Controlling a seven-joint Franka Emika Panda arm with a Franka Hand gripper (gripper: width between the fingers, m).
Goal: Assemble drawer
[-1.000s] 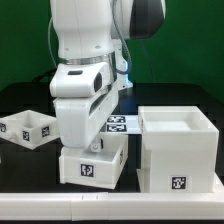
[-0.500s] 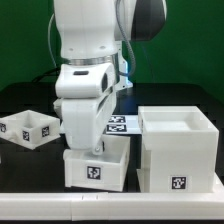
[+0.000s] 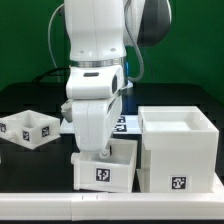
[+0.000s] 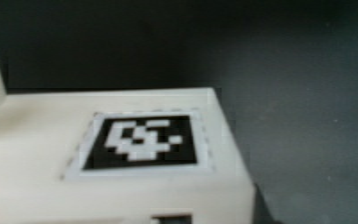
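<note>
Reaching down with gripper [image 3: 99,151] into front tray [image 3: 104,172], under upright arm [image 3: 98,60] that hides most of that tray's rear. Cannot tell whether jaws are apart or clamped on a wall: found fingertips masked by arm in exterior view and absent from wrist view. Judged engaged with a rear wall or divider, given low position inside rim; not confirmed.

Found drawer [image 3: 190,140] not yet assembled, lying as three loose parts on table [image 3: 30,175]. Noted front tray flat, tagged face toward camera, just beside shell [image 3: 176,152] on exterior view's left; cannot tell whether touching. Noted shell upright, hollow side up, tagged low on front face. Noted second tray [image 3: 27,128] well apart at exterior view's left, clear of arm. Noted marker board [image 3: 124,122] behind arm, mostly hidden.

Found wrist view blurred and filled by a white face bearing tag [image 4: 146,138], with dark table beyond; consistent with a very close, low camera.

Judged front tray placed beside shell as staging for insertion. Judged opening as facing up rather than toward tray, so expect a lift or a re-orienting of one part first. Flagged risk: tray edge catching shell wall, or tray slipping under a one-wall grip.
</note>
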